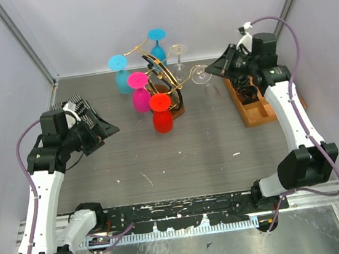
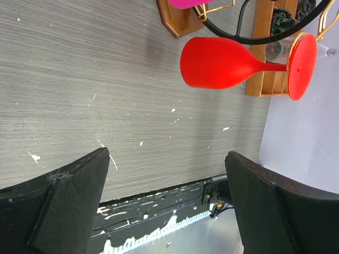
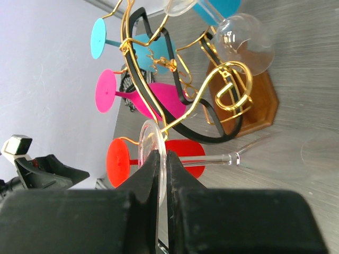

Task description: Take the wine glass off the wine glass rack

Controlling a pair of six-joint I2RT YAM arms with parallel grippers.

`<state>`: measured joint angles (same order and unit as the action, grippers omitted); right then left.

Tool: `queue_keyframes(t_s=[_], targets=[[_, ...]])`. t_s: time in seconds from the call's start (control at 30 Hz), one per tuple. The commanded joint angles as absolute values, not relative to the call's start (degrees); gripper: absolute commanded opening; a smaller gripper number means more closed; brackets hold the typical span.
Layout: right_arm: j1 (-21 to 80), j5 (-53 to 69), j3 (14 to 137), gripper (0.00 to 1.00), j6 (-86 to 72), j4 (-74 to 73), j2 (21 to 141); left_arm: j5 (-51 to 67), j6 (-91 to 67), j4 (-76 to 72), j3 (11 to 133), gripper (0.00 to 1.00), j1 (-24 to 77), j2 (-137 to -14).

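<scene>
The wine glass rack [image 1: 157, 68] is a gold wire stand with scroll arms on a brown wooden base [image 1: 176, 108], at the back middle of the table. Cyan, pink and red glasses hang on it upside down. My right gripper [image 1: 215, 67] is shut on the flat foot of a clear wine glass [image 1: 200, 74] at the tip of the right scroll arm. In the right wrist view my right gripper [image 3: 161, 156] pinches that foot [image 3: 150, 142] edge-on, its stem [image 3: 212, 159] running right, beside the rack [image 3: 159, 63]. My left gripper [image 1: 105, 132] is open and empty, left of the rack.
A second clear glass [image 1: 177, 50] hangs at the rack's back. The red glass [image 2: 217, 62] hangs lowest, ahead of my left gripper [image 2: 167, 164]. An orange compartmented tray [image 1: 257, 107] lies under my right arm. White walls enclose the grey table.
</scene>
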<state>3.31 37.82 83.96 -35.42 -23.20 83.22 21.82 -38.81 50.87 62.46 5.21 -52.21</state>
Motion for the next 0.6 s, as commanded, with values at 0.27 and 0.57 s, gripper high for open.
queue_keyframes(t_s=[0.27, 0.57], targets=[[28.19, -6.17, 88.88, 0.01, -1.14, -47.05, 71.35, 17.63, -33.42, 53.67, 65.57, 0.98, 5.32, -51.50], [40.84, -40.34, 74.93, 0.01, -0.27, -46.95, 69.51, 16.04, -30.71, 53.61, 70.43, 0.98, 5.36, -53.85]])
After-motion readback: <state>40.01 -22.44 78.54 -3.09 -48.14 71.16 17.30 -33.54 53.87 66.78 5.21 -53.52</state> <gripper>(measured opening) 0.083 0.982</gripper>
